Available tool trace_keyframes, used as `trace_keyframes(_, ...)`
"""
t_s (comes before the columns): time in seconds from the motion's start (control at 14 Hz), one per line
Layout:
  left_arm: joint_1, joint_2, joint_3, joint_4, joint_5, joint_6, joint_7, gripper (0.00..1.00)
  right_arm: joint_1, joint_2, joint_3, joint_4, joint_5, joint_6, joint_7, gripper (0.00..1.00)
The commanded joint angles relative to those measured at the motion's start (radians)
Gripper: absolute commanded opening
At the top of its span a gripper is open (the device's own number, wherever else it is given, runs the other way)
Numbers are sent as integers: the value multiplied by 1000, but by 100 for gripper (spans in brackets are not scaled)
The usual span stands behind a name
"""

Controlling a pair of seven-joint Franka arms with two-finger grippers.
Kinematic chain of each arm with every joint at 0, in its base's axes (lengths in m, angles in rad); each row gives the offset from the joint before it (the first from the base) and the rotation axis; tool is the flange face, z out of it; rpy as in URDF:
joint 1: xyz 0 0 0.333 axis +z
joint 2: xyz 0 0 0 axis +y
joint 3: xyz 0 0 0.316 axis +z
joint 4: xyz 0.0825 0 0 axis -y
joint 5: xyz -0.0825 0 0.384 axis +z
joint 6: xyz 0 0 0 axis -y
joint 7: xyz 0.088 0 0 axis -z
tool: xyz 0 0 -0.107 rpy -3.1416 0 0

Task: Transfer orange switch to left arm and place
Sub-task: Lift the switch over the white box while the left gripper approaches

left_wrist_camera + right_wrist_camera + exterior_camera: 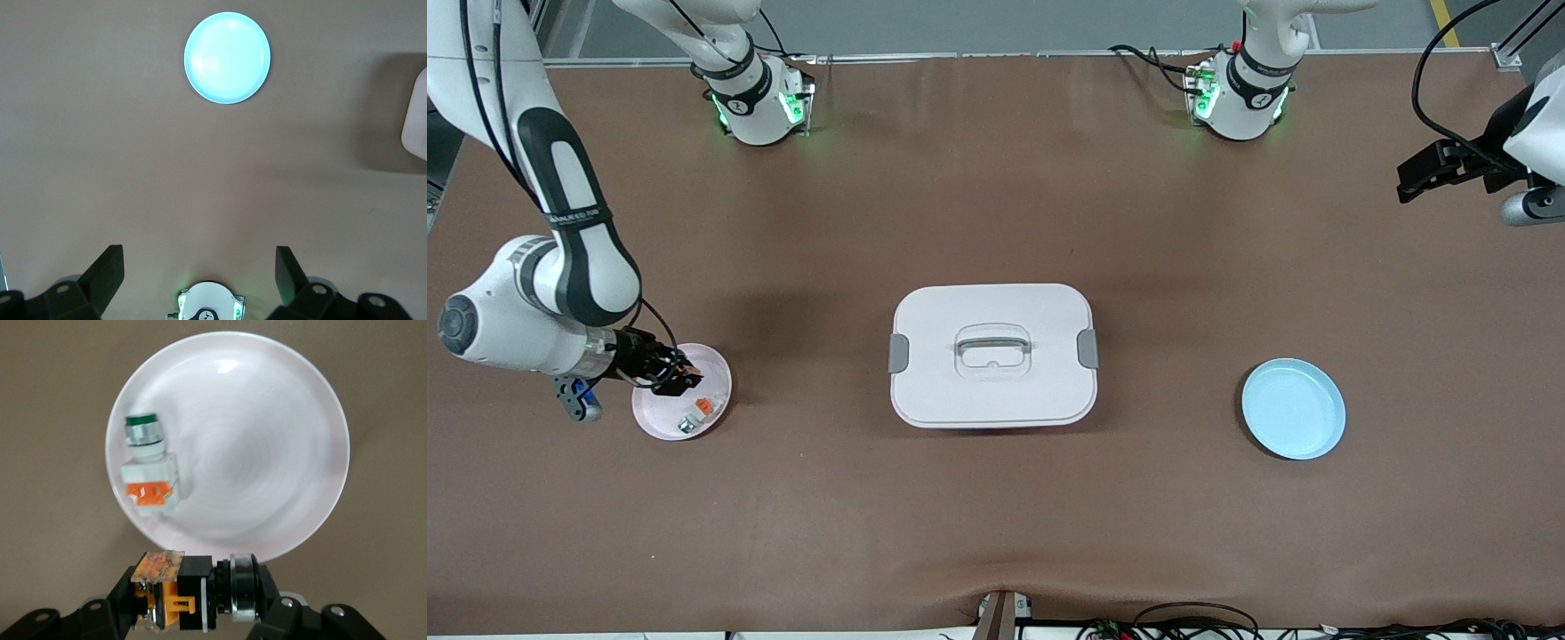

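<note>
Both claws have jobs: my right gripper (193, 600) is clenched on the orange switch (177, 593) just over the pink plate (716, 378) (white switch left there); my left gripper (200, 277) waits released, clear of the box (993, 356).

The brown bench (996, 498) carries the white box (992, 356) at its middle, a pale pink plate (710, 402) toward the right arm's end and a light blue plate (1294, 409) toward the left arm's end, with both arm bases standing along its edge farthest from the front camera.
</note>
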Motion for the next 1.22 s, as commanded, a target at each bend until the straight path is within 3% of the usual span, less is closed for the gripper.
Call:
trace_keyframes(0.0,-13,9,-2,20,12,-5,-1,100,31,-44,3,17,31,-67,88,0)
trace_keyframes(0.21,-12,14,-2,20,-39,-5,8,100,123,-89,1,20,113,-104,237,0)
trace_keyframes(0.72,-18,17,-51,13,-74,-11,19,100,299,-149,3,121,164,-222,647,0)
trace_keyframes(1.15,-18,50,-76,13,-70,-13,99,100,409,-227,3,137,225,-251,822,0)
